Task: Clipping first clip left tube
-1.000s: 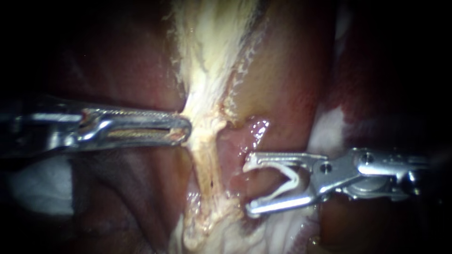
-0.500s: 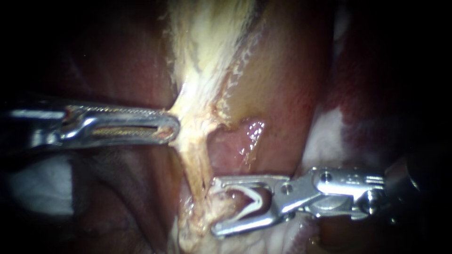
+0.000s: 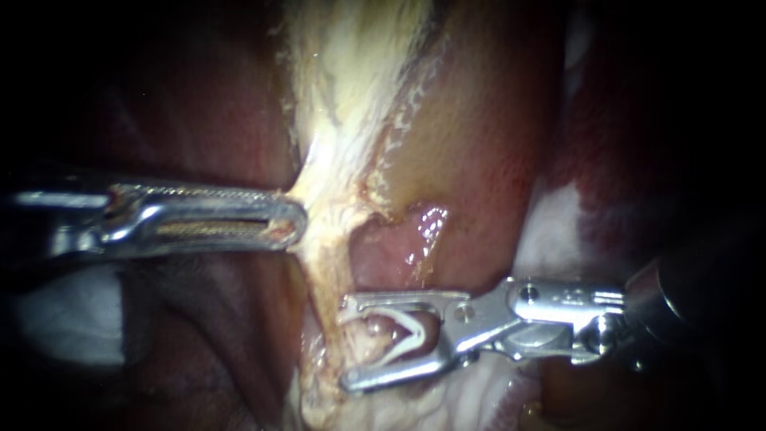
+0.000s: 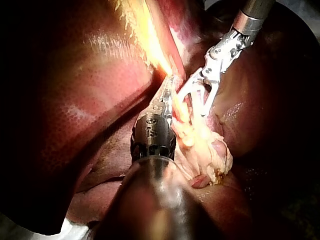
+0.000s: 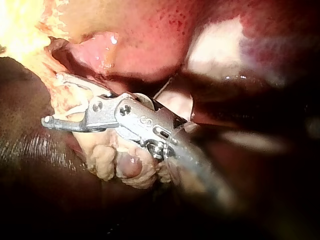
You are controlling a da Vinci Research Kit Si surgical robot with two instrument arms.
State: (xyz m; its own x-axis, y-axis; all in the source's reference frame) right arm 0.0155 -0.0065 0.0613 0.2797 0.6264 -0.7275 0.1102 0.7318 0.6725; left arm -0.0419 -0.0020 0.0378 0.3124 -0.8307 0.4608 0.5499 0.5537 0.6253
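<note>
Steel R instrument [image 3: 345, 343] claw holds white clip [image 3: 411, 331], wide, astride tube [image 3: 333, 279]; L instrument [image 3: 299, 223] clamps pale tissue [image 3: 317, 199].

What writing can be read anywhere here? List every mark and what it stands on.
Right instrument: small engraved marks on its metal body, too small to read.
Left instrument: marks on its dark collar in the left wrist view, blurred, unreadable.
Clip and pale tissue: no text.
</note>
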